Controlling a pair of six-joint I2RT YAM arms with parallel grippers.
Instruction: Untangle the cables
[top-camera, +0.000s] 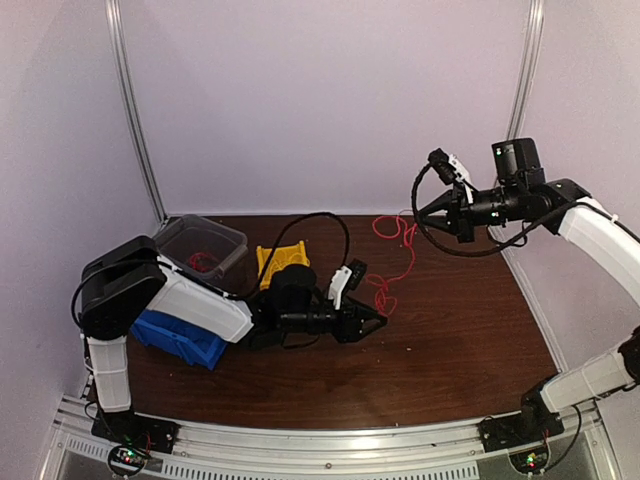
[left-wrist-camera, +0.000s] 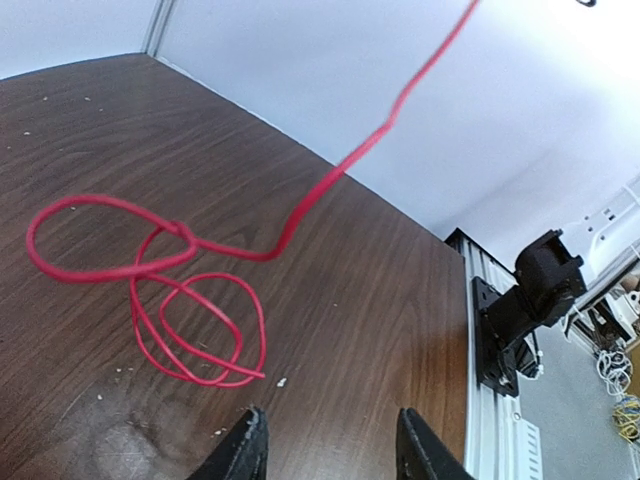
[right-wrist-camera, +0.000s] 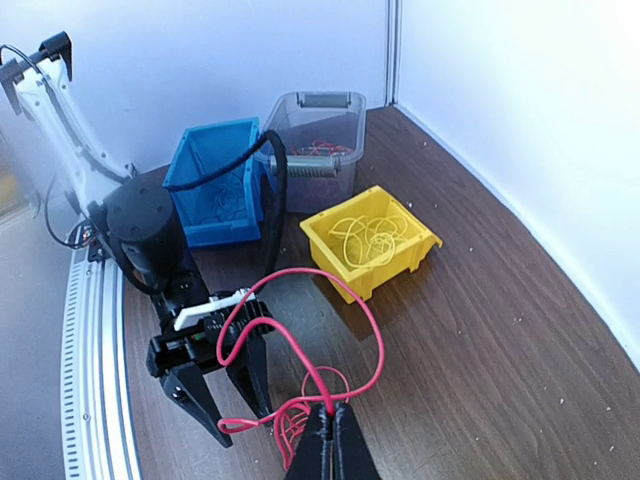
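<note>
Blue plastic comes first. The blue bin (top-camera: 190, 345) sits left of the yellow bin (right-wrist-camera: 400, 264), nearer the arm bases, and in the top view the left arm partly covers it. The clear tub (top-camera: 228, 238) stands just left of the yellow bin, with something red inside.

The right wrist view lets you see into the yellow bin, where yellow cables (right-wrist-camera: 368, 236) lie coiled.

Just right of the yellow bin, your left gripper (left-wrist-camera: 330, 452) hangs low over the table (left-wrist-camera: 380, 330). Its fingers are partly open with nothing between them.

The left wrist view alone shows you the red cable (left-wrist-camera: 182, 231) crossing itself at a tight, knot-like spot. Its loops hang above the wood ahead of those fingers.

Farther right of the yellow bin and well above the table, your right gripper (right-wrist-camera: 330, 425) is pinched closed on the red cable. One strand climbs from the loops up to it.
</note>
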